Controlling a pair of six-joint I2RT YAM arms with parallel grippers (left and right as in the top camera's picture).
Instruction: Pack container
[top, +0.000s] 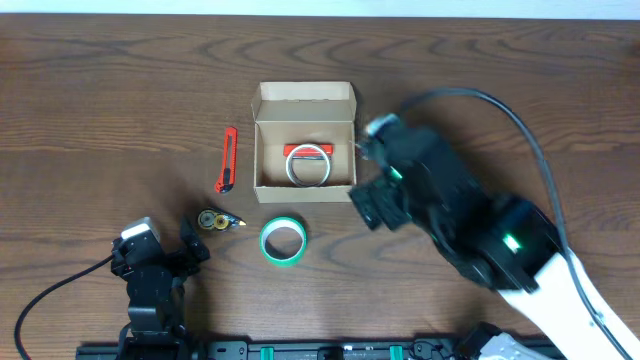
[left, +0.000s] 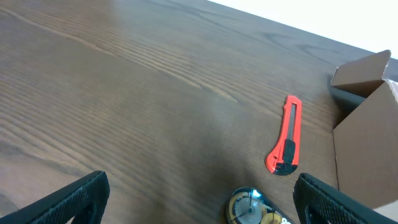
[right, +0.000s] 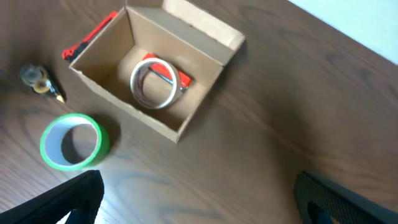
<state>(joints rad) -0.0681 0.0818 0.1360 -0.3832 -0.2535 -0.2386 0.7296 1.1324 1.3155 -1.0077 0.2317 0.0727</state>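
Right end effector (right: 200, 200), fingers apart, hovers; open container (right: 203, 99) just ahead, leftward.

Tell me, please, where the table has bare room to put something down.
Bare table lies left of the red knife, a wide patch, and at far right beyond the right arm. Crowded: in front of the container, where the green tape roll and a small gold object lie close.
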